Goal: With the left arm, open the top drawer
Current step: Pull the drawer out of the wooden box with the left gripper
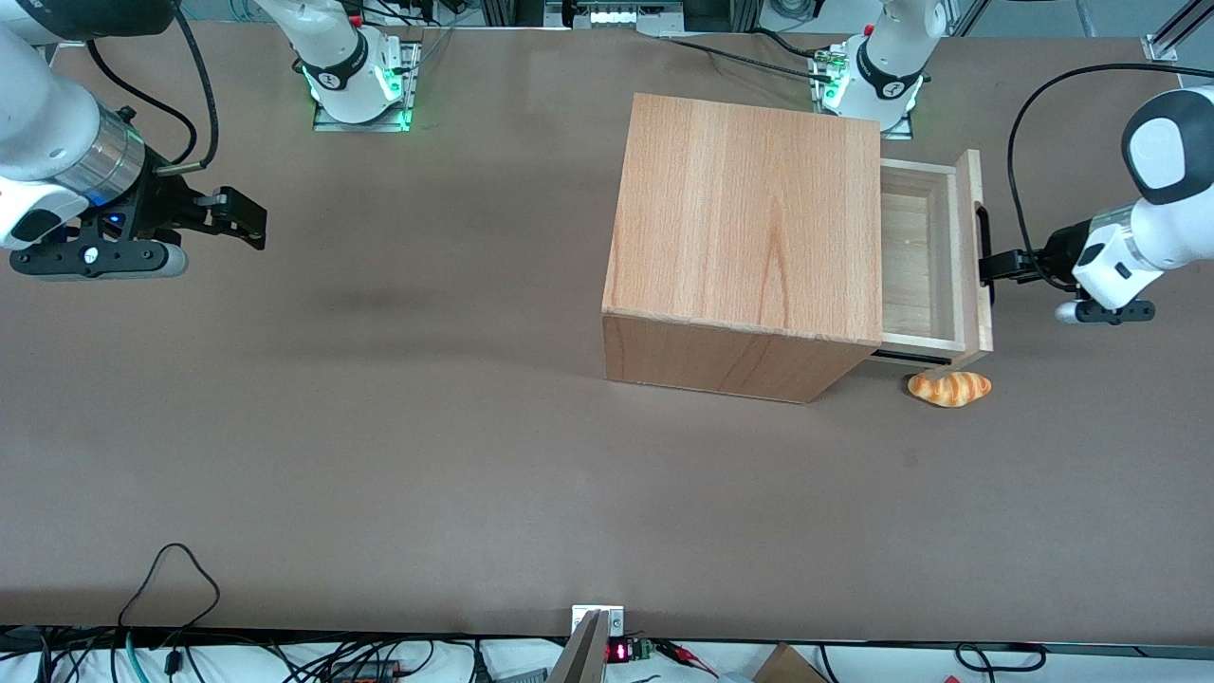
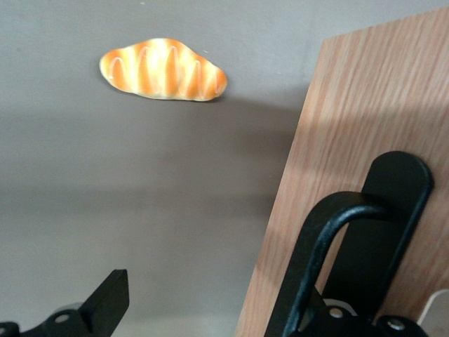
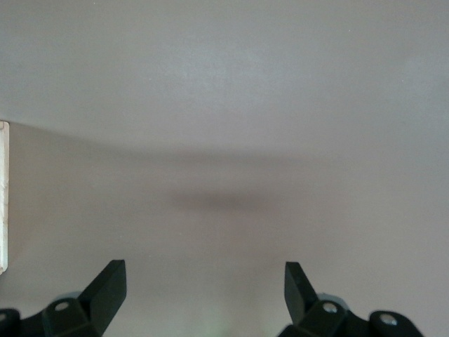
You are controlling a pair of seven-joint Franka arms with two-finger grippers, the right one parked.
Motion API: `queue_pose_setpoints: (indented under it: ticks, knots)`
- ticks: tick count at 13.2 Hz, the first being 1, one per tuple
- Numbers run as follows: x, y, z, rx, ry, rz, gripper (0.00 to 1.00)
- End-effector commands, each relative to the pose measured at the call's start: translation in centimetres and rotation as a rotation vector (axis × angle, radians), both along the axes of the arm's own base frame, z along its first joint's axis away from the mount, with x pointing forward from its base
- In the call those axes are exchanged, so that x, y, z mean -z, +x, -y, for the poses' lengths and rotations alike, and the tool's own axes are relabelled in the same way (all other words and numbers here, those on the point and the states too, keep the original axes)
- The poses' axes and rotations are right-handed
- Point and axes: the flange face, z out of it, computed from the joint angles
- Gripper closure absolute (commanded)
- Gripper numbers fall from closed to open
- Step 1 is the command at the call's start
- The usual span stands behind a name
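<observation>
The top drawer (image 1: pixel 969 190) stands partly pulled out of the wooden cabinet (image 1: pixel 749 218), its pale inside showing. A slim black bar handle (image 1: pixel 984 226) runs along the drawer's front panel (image 2: pixel 365 105). My left arm (image 1: pixel 1152 228) reaches in from the working arm's end of the table, and its gripper (image 1: pixel 992 269) is at the handle (image 2: pixel 319 246). The gripper (image 2: pixel 207 284) is open: one black finger (image 2: pixel 109 302) stands well clear of the panel, and the handle's bar covers the place of the other finger. Nothing is clamped between the fingers.
A striped orange bread roll (image 1: pixel 949 387) lies on the brown table just nearer the front camera than the drawer's front corner; it also shows in the left wrist view as the roll (image 2: pixel 163 69). A black cable (image 1: pixel 1034 104) loops above my arm.
</observation>
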Motion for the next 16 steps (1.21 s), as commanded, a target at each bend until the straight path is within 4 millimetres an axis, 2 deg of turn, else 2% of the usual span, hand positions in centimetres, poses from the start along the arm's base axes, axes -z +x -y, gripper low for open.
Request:
queue_pose_setpoints:
  ticks: [1,7,9,13,16]
  knots:
    - [0.5,0.2,-2.7,-0.013,0.019,0.006,0.00]
    - [0.7,-0.1,-8.3,-0.041,0.022,0.024,0.00]
    - [0.3,-0.1,-9.1,-0.046,0.023,0.036,0.00]
    - [-2.7,1.0,-10.1,-0.063,0.043,0.083,0.00]
    - [-6.9,1.9,-10.5,-0.046,0.042,0.098,0.00]
